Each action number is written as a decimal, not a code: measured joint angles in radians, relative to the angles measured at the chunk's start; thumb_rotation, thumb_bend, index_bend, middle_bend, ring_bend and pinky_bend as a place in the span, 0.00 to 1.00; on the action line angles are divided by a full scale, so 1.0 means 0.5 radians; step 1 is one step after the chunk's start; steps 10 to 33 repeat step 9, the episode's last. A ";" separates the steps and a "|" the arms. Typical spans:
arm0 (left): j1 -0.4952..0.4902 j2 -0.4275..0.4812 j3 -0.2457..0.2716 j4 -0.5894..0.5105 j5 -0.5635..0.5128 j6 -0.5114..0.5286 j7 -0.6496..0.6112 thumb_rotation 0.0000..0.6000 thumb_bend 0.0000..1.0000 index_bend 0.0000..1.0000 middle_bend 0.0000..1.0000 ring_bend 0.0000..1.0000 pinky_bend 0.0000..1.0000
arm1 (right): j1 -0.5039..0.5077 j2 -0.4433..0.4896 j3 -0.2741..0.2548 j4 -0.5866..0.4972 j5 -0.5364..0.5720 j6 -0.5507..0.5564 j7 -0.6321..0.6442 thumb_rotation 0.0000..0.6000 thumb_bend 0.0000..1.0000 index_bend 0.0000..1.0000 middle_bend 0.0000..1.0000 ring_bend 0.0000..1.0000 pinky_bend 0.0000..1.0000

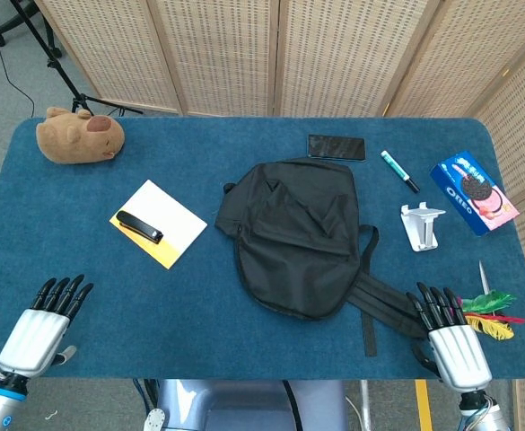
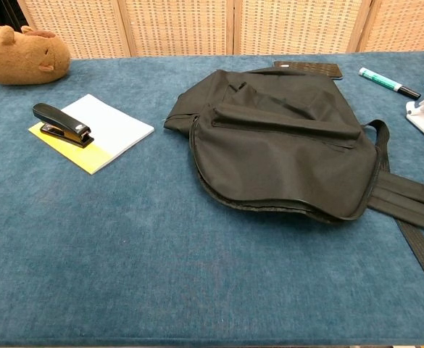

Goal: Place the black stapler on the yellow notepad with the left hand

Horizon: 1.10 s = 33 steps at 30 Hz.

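The black stapler (image 1: 139,226) (image 2: 61,124) lies on the yellow notepad (image 1: 166,220) (image 2: 103,138), on its near-left part, with nothing touching it. My left hand (image 1: 40,329) is open at the table's near-left corner, well away from the pad, fingers stretched out and holding nothing. My right hand (image 1: 450,337) lies open at the near-right edge, fingers extended. Neither hand shows in the chest view.
A black bag (image 1: 298,233) (image 2: 284,141) with straps fills the table's middle. A brown plush toy (image 1: 78,136) sits far left. A phone (image 1: 336,147), a marker (image 1: 398,171), a white stand (image 1: 421,224), an Oreo box (image 1: 473,192) and coloured feathers (image 1: 491,312) lie to the right.
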 measured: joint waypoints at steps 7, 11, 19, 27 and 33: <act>0.034 -0.008 -0.031 0.034 0.014 -0.027 -0.017 1.00 0.08 0.00 0.00 0.00 0.06 | 0.005 -0.009 -0.012 0.002 -0.003 -0.023 -0.017 1.00 0.34 0.07 0.00 0.00 0.00; 0.039 -0.019 -0.039 0.042 0.022 -0.031 -0.012 1.00 0.08 0.00 0.00 0.00 0.06 | 0.005 -0.009 -0.010 0.001 0.000 -0.022 -0.015 1.00 0.34 0.07 0.00 0.00 0.00; 0.039 -0.019 -0.039 0.042 0.022 -0.031 -0.012 1.00 0.08 0.00 0.00 0.00 0.06 | 0.005 -0.009 -0.010 0.001 0.000 -0.022 -0.015 1.00 0.34 0.07 0.00 0.00 0.00; 0.039 -0.019 -0.039 0.042 0.022 -0.031 -0.012 1.00 0.08 0.00 0.00 0.00 0.06 | 0.005 -0.009 -0.010 0.001 0.000 -0.022 -0.015 1.00 0.34 0.07 0.00 0.00 0.00; 0.039 -0.019 -0.039 0.042 0.022 -0.031 -0.012 1.00 0.08 0.00 0.00 0.00 0.06 | 0.005 -0.009 -0.010 0.001 0.000 -0.022 -0.015 1.00 0.34 0.07 0.00 0.00 0.00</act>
